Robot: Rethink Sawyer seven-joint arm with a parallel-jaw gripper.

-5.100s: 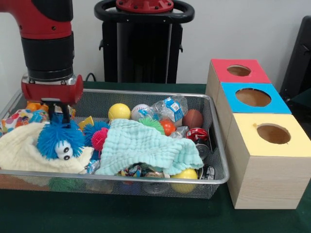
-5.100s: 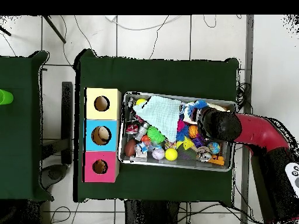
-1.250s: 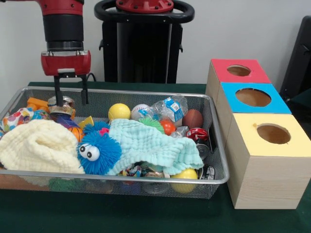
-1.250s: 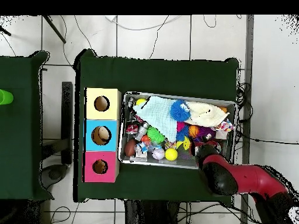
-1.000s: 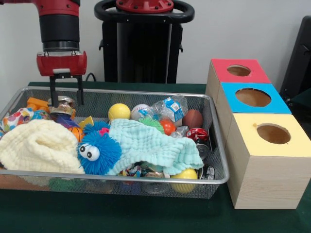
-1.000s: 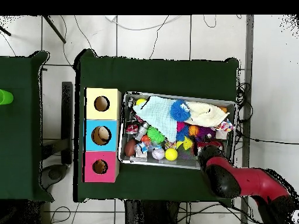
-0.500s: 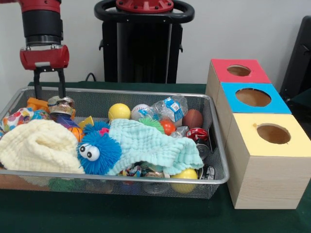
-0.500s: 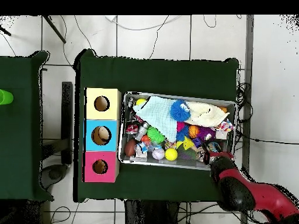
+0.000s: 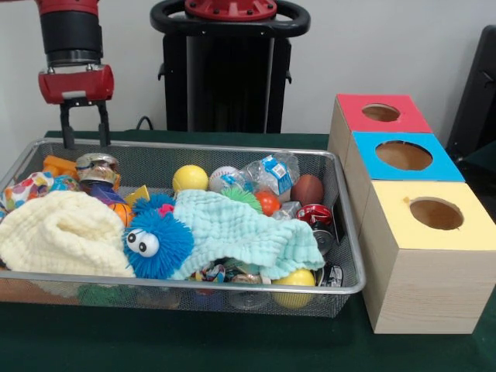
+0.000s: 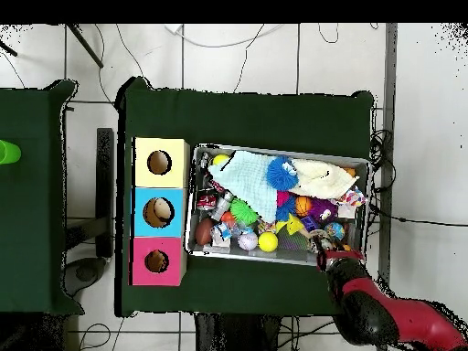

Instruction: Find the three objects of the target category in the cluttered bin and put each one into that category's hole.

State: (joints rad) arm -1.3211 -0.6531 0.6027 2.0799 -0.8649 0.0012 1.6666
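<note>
My gripper [image 9: 85,142] hangs open and empty over the far left corner of the wire bin [image 9: 232,147]. In the overhead view the gripper [image 10: 338,259] is at the bin's [image 10: 274,151] lower right edge. A small tin [image 9: 97,165] lies just below it. In the bin, a blue fuzzy toy with eyes [image 9: 155,242] [image 10: 281,172] sits between a cream cloth [image 9: 58,232] and a mint cloth [image 9: 232,232]. A yellow ball [image 9: 190,178], a baseball [image 9: 222,178], a plastic bottle [image 9: 267,172] and a brown football [image 9: 308,189] lie behind the cloths.
Three boxes with round holes stand in a row right of the bin: red [image 9: 353,108], blue [image 9: 368,147] and yellow [image 9: 395,205]. A red can [image 9: 314,215] and a second yellow ball [image 9: 293,277] lie near the bin's right end.
The gripper let go of the blue fuzzy toy, which now lies between the cloths. It has moved toward the bin's far left corner, staying open.
</note>
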